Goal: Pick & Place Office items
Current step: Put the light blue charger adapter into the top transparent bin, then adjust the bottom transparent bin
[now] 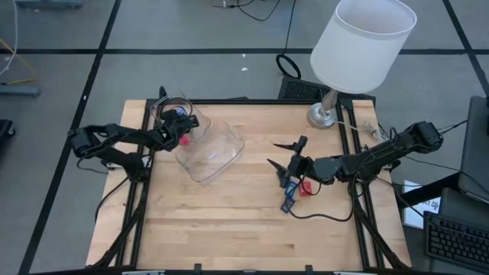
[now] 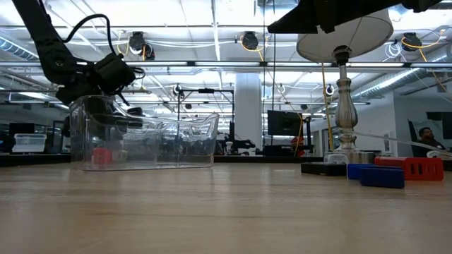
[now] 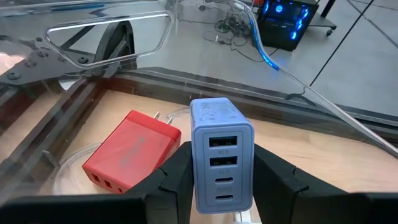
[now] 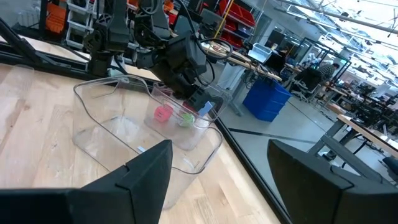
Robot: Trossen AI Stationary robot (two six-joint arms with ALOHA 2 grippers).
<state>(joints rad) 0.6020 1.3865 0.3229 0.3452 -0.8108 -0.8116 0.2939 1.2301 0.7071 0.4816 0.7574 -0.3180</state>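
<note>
My left gripper (image 1: 183,122) reaches into the left end of a clear plastic container (image 1: 210,149) at the table's far left and is shut on a blue charger block (image 3: 221,155). A red charger block (image 3: 130,149) lies flat on the container floor beside it and shows in the low view as a red block (image 2: 102,155). My right gripper (image 1: 283,153) hangs open at mid-right, above the table, with nothing between its fingers (image 4: 149,171). A red item (image 1: 307,187) and a blue item (image 1: 289,205) lie on the wood near it. My left gripper pinches the blue charger block by its two long side faces (image 3: 194,168) between its two fingers. The socket face points back at the wrist. The fingers slant down into the container from the table's left side. Whether the block's far end touches the container floor, I cannot tell.
A white-shaded lamp (image 1: 363,42) stands at the table's far right corner, its base (image 1: 325,114) on the wood. A second, larger clear container (image 1: 172,107) sits to the right of the left gripper. Cables run along the right side. The table's near half is bare wood (image 1: 229,229).
</note>
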